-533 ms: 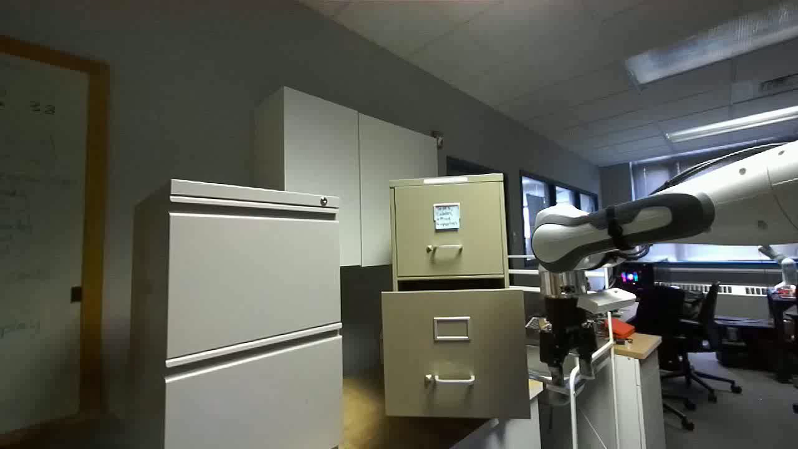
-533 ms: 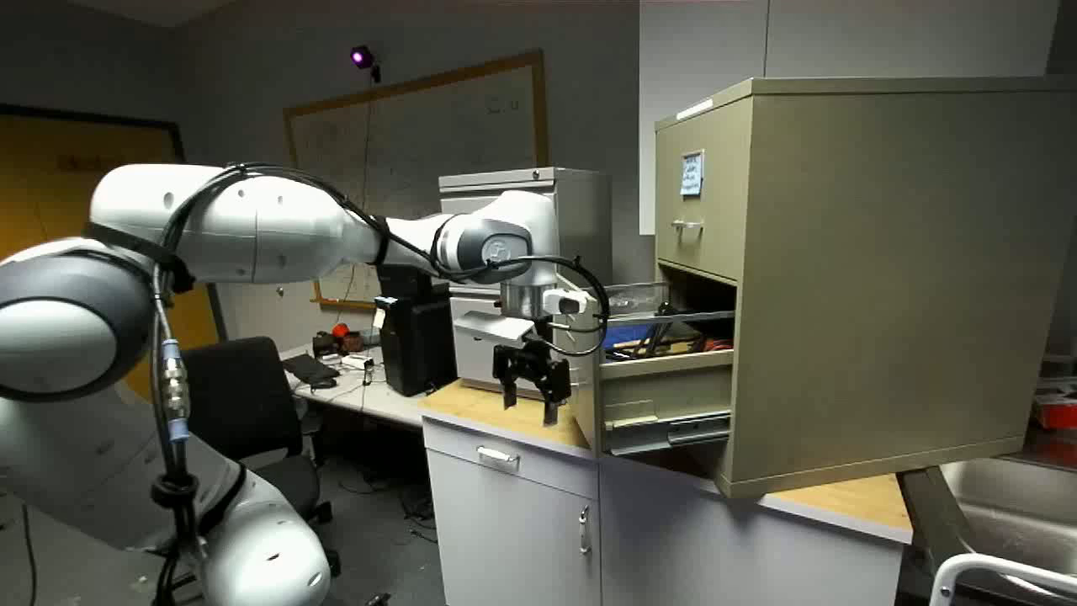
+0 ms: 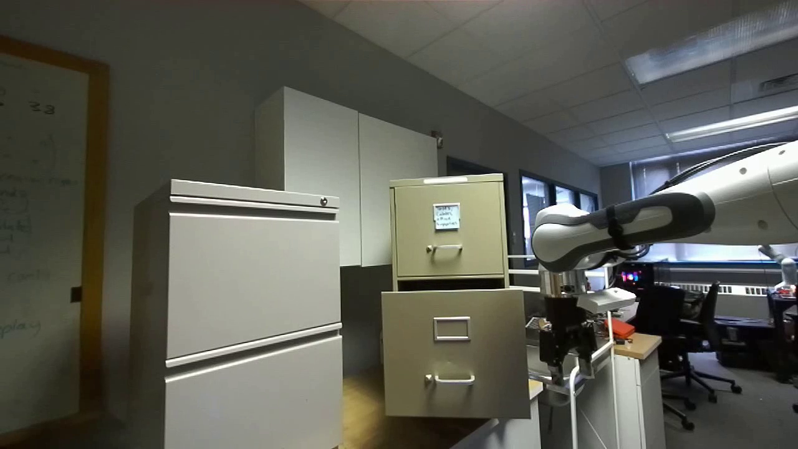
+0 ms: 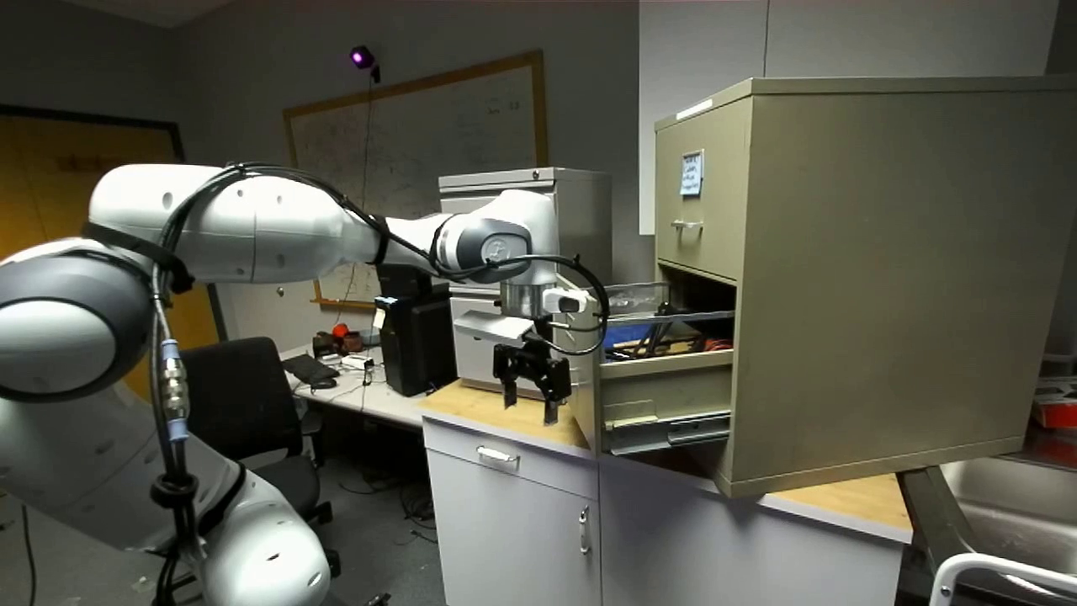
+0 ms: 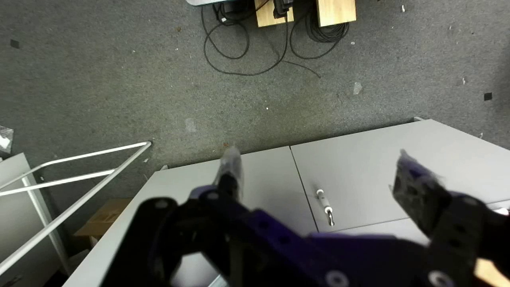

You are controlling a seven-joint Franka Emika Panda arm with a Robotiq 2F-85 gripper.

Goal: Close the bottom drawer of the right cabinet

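Observation:
The right cabinet, a tan metal filing cabinet, shows in both exterior views (image 3: 418,196) (image 4: 883,278). Its bottom drawer (image 3: 492,355) is pulled out, with a silver handle and an empty label frame on the front. In an exterior view the drawer's side (image 4: 665,394) and rail show, with items inside it. The top drawer (image 3: 418,249) with the label card is shut. My gripper (image 3: 572,374) (image 4: 530,411) points down, in front of the drawer front and apart from it. In the wrist view the fingers (image 5: 318,153) are wide apart with nothing between them. The drawer front is not clearly seen there.
A light grey cabinet (image 3: 252,280) (image 4: 580,219) stands beside the tan one on the wooden counter (image 4: 496,412). White base cupboards (image 4: 513,522) (image 5: 358,171) with handles are below. A white metal rack (image 3: 573,405) (image 5: 87,195) and a sink (image 4: 1001,505) are nearby.

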